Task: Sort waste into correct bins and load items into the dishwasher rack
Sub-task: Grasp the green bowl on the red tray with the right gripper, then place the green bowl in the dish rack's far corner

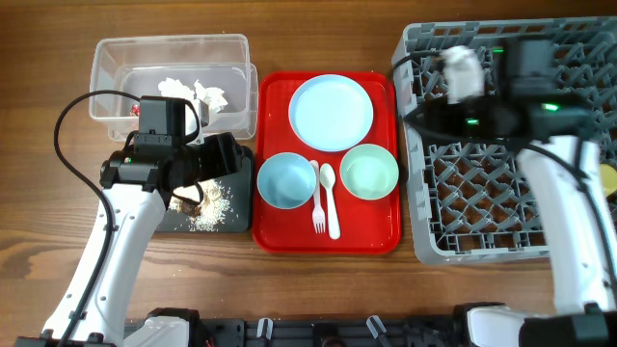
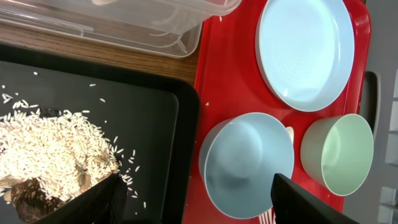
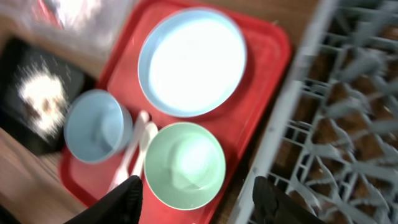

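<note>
Well, the sorting half looked about finished when I checked the feeds. In the far-left corner of the counter the clear tub (image 1: 106, 58) held the white tissue pieces (image 1: 207, 93) and a red speck I took for the red wrapper (image 1: 134, 110), though it was too small to be sure. Nearer the front edge, the black tray (image 1: 236, 217) carried the food scraps (image 1: 207, 200), pale grains heaped over something brown.

My left gripper (image 2: 198, 186) hung over the seam between that tray and the red serving tray (image 1: 275, 229), fingers apart and holding nothing, one over the black tray and the other by the blue bowl (image 1: 286, 180).

Mid-counter, every dish waited on the red tray: the plate (image 1: 331, 113) toward the far edge, the blue bowl and mint bowl (image 1: 369, 172) side by side, with the fork (image 1: 318, 214) and spoon (image 1: 330, 193) lying between them.

By the right edge, the rack (image 1: 463, 193) looked bare apart from a sliver of yellow at its right side – possibly the yellow cup (image 1: 609, 177), mostly hidden. My right gripper (image 3: 198, 193) was spread wide and empty, and its blurred wrist view looked down on the mint bowl. So I judged nearly all the loading was left to do.
</note>
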Motion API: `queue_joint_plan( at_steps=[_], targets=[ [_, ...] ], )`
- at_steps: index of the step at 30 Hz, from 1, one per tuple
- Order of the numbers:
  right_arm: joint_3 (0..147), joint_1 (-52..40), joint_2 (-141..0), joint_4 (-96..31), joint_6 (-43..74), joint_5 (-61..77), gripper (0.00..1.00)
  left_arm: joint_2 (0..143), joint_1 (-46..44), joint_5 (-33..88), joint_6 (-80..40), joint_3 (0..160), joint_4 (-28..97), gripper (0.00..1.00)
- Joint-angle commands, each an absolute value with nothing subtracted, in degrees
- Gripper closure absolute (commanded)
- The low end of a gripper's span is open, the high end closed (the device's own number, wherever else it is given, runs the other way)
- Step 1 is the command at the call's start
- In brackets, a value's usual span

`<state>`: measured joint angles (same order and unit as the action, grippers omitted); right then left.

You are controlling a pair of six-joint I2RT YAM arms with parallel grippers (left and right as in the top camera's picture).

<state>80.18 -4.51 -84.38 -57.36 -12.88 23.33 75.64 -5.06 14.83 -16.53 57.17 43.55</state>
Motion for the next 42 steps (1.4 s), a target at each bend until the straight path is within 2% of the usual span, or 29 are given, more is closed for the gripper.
queue_joint_plan(
  at_steps=[1,5,10,13,15,17,21,25,29,32,34,37,42],
  targets=[
    [80.5,-12.4,-90.7,-56.2,-16.3,12.2,0.38,74.8,-4.6,14.4,-15.4,57.2,43.6,0.24],
    [80.5,-17.7,-102.9,-53.6,-10.9,4.4,0.33,74.8,-4.6,14.4,-15.4,57.2,43.6,0.24],
    [80.5,-17.8,-113.4,-53.6,-9.9,6.7,0.36,74.8,-4.6,14.4,-15.4,57.2,43.6,0.24],
    [80.2,-17.8,-115.0,-54.5,-7.3,6.9,0.52,74.8,-4.6,14.4,-15.4,57.2,43.6,0.24],
    [80.2,-17.8,-115.0,-55.3,-5.8,6.9,0.82,74.8,-4.6,14.4,-15.4,57.2,43.6,0.24],
    [80.2,-17.8,-115.0,-55.6,-4.2,6.9,0.95,74.8,-4.6,14.4,-15.4,57.2,43.6,0.24],
    [80.7,-17.8,-112.7,-56.0,-0.8,3.4,0.96,74.8,-4.6,14.5,-15.4,57.2,43.6,0.24],
    [83.4,-16.4,-101.8,-56.2,0.2,-0.5,0.96,74.8,-4.6,14.5,-15.4,57.2,43.6,0.24],
    [84.3,-11.4,-88.3,-48.9,0.2,-16.4,0.96,74.8,-4.6,14.5,-15.4,57.2,43.6,0.23],
    [84.3,-4.7,-86.0,-40.4,-0.2,-30.7,0.96,74.8,-4.6,14.4,-15.4,57.2,43.6,0.20],
    [84.3,0.3,-87.0,-32.9,-5.9,-37.6,0.96,74.8,-4.6,14.4,-15.4,57.2,43.5,0.20],
    [84.3,6.1,-90.3,-21.0,-16.1,-40.1,0.96,74.8,-4.6,14.4,-15.4,57.2,43.5,0.20],
    [84.3,12.4,-102.7,2.6,-34.7,-59.7,0.96,74.8,-4.6,14.0,-15.4,57.2,42.8,0.20]
  ],
)
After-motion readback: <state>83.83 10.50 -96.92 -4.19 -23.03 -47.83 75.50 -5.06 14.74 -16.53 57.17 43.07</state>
